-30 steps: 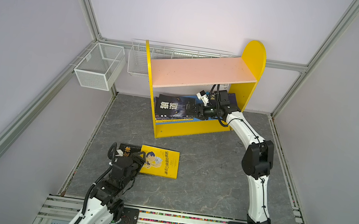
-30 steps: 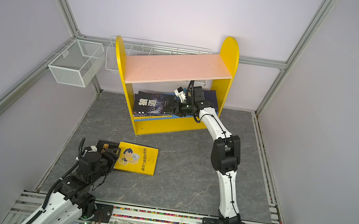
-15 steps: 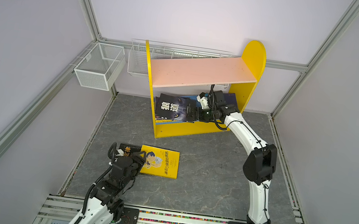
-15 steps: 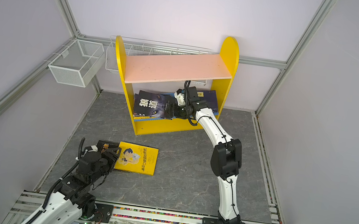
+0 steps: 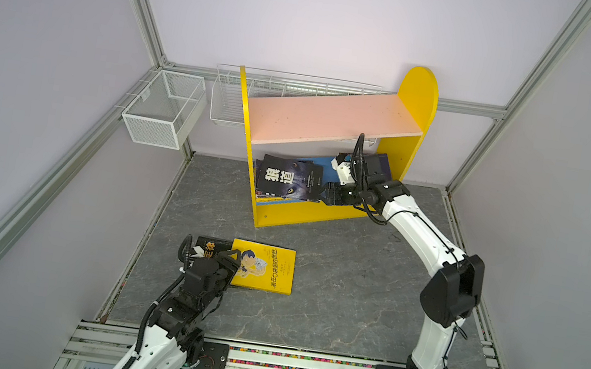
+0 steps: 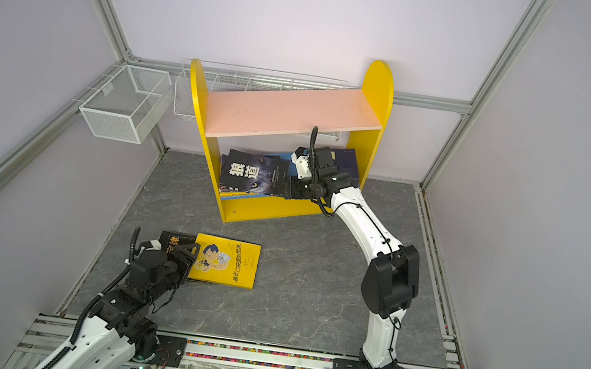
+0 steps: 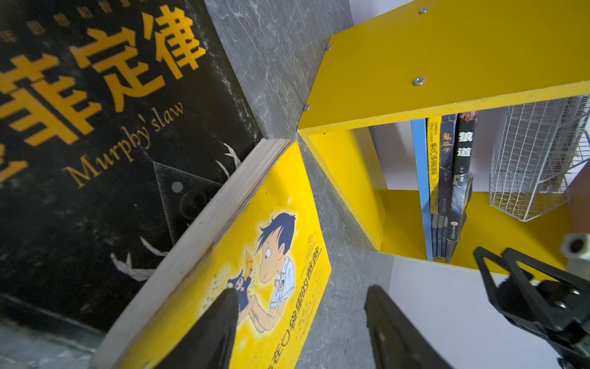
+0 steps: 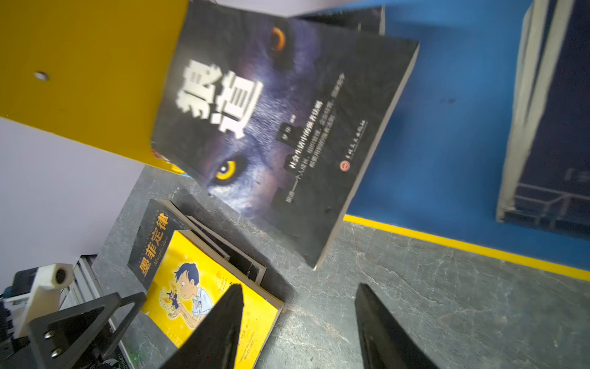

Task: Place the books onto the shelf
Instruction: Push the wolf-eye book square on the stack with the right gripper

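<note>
1. Tabletop (image 5: 331, 278): a grey, marble-patterned surface that carries the shelf and the loose books.

2. Shelf (image 5: 313, 214): stands at the rear of the tabletop and is turned at an angle to the front rail. The side panels are yellow with round tops. The pink upper board (image 5: 335, 118) is bare. The blue lower board (image 8: 447, 127) holds books.

3. Wire baskets: a box-shaped basket (image 5: 162, 110) is fixed to the left wall frame. A long basket (image 5: 226, 104) sits behind the shelf.

4. Books on the shelf: a flat stack lies at the left end of the lower board. The top item is a black wolf-face book (image 5: 288, 182), skewed, with one corner projecting past the front edge. A navy book (image 8: 558, 127) lies at the right end.

5. Books on the tabletop: a yellow cartoon book (image 5: 265, 268) lies at front left, overlapping a black "Murphy's law" book (image 7: 95, 127). The edges of more dark books show beneath them.

6. Right hand (image 8: 299, 286): located at the shelf front, just beside the right edge of the wolf-face book. The fingers are apart and nothing is between them.

7. Left hand (image 7: 301, 290): positioned over the left edge of the yellow cartoon book. The fingers are apart and nothing is clamped.
</note>
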Robot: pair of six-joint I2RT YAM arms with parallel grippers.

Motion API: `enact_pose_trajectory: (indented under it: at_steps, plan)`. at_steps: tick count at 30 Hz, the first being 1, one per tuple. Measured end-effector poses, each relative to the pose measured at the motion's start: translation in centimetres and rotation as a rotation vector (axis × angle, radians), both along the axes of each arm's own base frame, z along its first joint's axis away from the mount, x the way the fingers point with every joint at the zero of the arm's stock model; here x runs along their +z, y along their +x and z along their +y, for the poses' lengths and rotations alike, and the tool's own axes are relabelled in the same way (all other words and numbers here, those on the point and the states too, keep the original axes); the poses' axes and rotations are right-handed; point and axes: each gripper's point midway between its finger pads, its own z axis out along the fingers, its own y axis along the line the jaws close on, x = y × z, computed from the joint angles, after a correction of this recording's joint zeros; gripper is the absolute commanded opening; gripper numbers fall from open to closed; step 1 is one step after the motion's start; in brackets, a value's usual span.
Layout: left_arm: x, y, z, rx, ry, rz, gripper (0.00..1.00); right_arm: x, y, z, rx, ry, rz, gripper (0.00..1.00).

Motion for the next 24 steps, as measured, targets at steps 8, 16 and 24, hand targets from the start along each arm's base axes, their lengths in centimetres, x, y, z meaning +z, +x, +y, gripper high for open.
enact_pose_trajectory:
  at_steps: [8, 16, 24]
  plan:
    - [-0.2, 0.1, 0.0, 0.000, 0.002, 0.005, 0.64, -0.3, -0.1, 0.6, -0.041, 0.047, 0.048, 0.39]
    - [-0.6, 0.1, -0.1, -0.003, 0.006, 0.018, 0.64, -5.2, 0.4, 1.0, -0.205, 0.148, 0.225, 0.39]
    - [-0.5, 0.0, -0.1, -0.003, 0.000, 0.004, 0.64, -4.3, 1.3, 2.0, -0.263, 0.286, 0.266, 0.34]
